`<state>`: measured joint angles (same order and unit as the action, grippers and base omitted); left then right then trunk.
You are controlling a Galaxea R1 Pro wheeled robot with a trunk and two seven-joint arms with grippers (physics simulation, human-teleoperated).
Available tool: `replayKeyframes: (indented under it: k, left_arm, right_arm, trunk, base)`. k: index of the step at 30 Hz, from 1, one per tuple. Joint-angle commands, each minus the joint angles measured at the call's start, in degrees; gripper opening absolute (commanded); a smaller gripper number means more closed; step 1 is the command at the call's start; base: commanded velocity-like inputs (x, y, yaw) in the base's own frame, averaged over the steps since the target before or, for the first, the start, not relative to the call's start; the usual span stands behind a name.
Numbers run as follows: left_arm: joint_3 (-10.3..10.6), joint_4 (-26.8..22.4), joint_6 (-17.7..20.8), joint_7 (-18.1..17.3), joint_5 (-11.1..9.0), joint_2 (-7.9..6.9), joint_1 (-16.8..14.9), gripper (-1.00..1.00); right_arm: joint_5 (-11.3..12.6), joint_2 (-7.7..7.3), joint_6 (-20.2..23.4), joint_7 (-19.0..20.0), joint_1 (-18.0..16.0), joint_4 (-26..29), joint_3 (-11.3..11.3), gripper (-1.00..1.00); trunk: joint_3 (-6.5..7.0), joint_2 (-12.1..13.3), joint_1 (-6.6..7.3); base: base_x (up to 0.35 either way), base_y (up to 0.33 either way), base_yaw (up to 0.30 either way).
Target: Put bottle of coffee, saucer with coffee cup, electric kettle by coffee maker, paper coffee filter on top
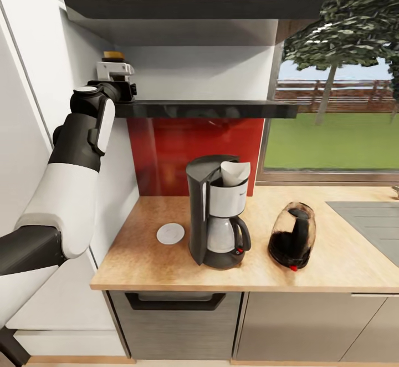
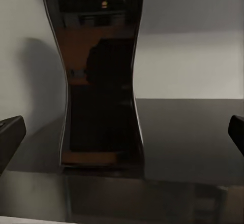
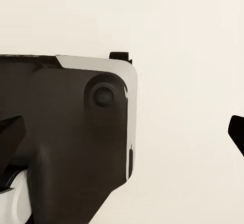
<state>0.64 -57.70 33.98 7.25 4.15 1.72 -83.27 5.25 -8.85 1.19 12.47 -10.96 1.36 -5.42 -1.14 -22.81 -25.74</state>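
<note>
So the left gripper (image 2: 122,132) is up at the kitchen shelf (image 1: 210,109), fingers spread wide apart, with the bottle of coffee (image 2: 100,82) standing on the shelf between them but not touched by either fingertip, so nothing's grabbed. From the head view you mostly just get the yellow-orange cap (image 1: 113,55) poking up behind the wrist at the left end of the shelf, while the left wrist view gives you the whole dark pinched-waist body standing upright on the glossy black board. Right gripper (image 3: 122,127) also has its fingers spread wide, holding nothing, and that camera looks at a dark robot part with a pale edge against a plain pale surface. Down on the countertop (image 1: 166,267) I count one coffee maker (image 1: 218,217), one saucer (image 1: 170,233) just to its left, and one electric kettle (image 1: 292,236) close on its right, standing upright. There's one white paper coffee filter (image 1: 235,173) sitting in the top of the coffee maker. A corner of a sink (image 1: 368,223) sits at the far right.
</note>
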Motion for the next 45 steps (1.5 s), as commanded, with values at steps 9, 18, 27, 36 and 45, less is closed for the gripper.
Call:
replayKeyframes:
  k: [9, 18, 27, 36, 45]
  left_arm:
    - [0.06, -0.09, 0.31, 0.05, 0.42, -0.05, 0.0, 1.0]
    - [0.02, -0.13, 0.3, 0.05, 0.48, -0.14, 0.04, 1.0]
    - [-0.04, -0.17, 0.3, 0.05, 0.5, -0.22, 0.04, 1.0]
    - [-0.1, -1.2, 0.34, 0.05, 0.5, -0.23, 0.04, 1.0]
    - [-0.22, -1.31, 0.38, 0.05, 0.5, -0.36, 0.04, 1.0]
  right_arm:
    - [0.55, -0.03, 0.13, 0.19, -0.03, 0.05, -0.47, 1.0]
    - [0.55, 0.05, 0.13, 0.19, -0.03, 0.05, -0.47, 1.0]
    - [0.55, 0.15, 0.13, 0.19, -0.03, 0.05, -0.47, 1.0]
    - [0.55, 0.15, 0.13, 0.19, -0.03, 0.05, -0.47, 1.0]
    - [0.55, 0.15, 0.13, 0.19, -0.03, 0.05, -0.47, 1.0]
  trunk:
    - [-0.12, -0.11, -0.04]
    - [-0.12, -0.11, -0.04]
    - [-0.12, -0.11, -0.04]
    - [-0.12, -0.11, -0.04]
    - [-0.12, -0.11, -0.04]
  base:
    - [0.082, 0.001, 0.0]
    - [0.009, 0.0, 0.0]
    - [0.124, 0.0, 0.0]
    - [0.013, 0.0, 0.0]
    - [0.029, 0.084, 0.0]
